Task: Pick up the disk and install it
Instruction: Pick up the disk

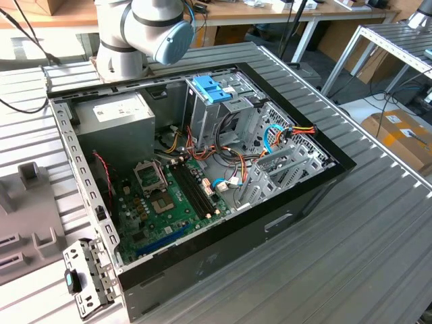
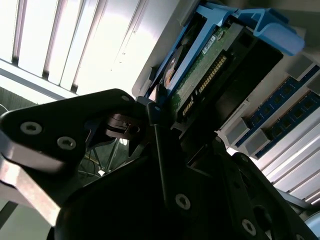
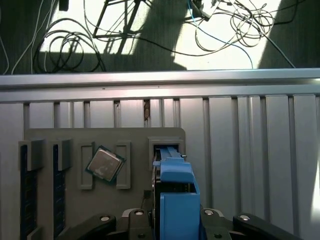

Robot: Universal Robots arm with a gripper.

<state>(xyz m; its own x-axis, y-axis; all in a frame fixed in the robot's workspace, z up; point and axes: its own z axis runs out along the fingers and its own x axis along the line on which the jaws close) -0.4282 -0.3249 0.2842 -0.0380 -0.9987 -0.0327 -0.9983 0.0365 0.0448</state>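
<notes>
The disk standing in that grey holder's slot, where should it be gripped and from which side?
Grip the disk at its free end, pinching across the two broad faces, beside the blue rails. It stands on edge in a slot of the grey holder, so the rest is boxed in; I'd come straight in from the slot's open side, in line with the disk.

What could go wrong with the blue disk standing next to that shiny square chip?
1. The disk stands in a slot of the grey holder, with the claw at its end. If it comes up crooked, it might jam in the slot or slip.
2. The square chip lies tilted right beside that slot, so a bump might knock it.
3. The computer case has loose cables near its drive bays; the disk might snag there.
</notes>
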